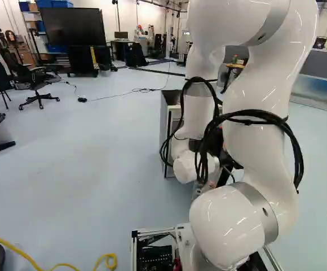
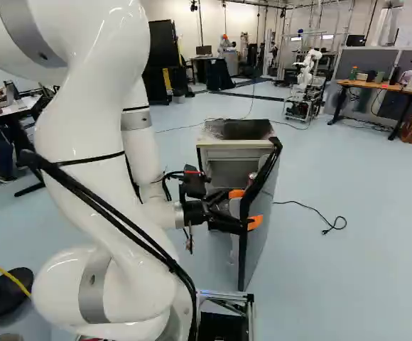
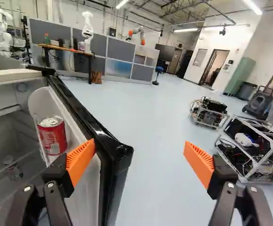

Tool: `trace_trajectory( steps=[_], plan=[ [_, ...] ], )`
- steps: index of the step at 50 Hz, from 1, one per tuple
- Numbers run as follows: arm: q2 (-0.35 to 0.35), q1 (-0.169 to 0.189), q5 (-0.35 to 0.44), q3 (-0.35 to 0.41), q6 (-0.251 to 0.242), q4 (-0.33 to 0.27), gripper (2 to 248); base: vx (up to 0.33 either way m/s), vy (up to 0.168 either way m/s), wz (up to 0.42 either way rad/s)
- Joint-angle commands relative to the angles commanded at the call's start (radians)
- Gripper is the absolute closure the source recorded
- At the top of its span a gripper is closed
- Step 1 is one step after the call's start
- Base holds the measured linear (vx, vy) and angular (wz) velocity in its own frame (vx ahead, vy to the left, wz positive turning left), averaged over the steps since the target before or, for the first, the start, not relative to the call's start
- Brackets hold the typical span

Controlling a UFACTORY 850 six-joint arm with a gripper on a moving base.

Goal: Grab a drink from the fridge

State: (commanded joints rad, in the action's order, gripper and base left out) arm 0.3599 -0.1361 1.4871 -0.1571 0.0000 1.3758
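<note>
Right base view: fridge is seen ahead of the arm, with its door swung open. Gripper is positioned at the door's black edge, one orange pad seen on each side of it. Wrist view: gripper fingers are spread wide, nothing clamped. Door edge is located between them, nearer the inner-side finger; the other finger is seen over floor. Red can is held upright in the door's inner shelf, just beside the inner-side finger, not gripped. Clear bottle is seen lower inside the fridge; its details are blurred. Wooden-topped desk and framed wheeled rig are seen well beyond the door.
</note>
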Motion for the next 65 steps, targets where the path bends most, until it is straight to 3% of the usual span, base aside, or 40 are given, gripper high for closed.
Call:
trace_trajectory(
  steps=[28, 65],
  plan=[
    [0.025, 0.199, 0.0, -0.058, 0.0, 0.0, 3, 0.0, 0.0, 0.0],
    [0.095, 0.462, 0.0, -0.212, 0.0, 0.0, 3, 0.0, 0.0, 0.0]
  ],
)
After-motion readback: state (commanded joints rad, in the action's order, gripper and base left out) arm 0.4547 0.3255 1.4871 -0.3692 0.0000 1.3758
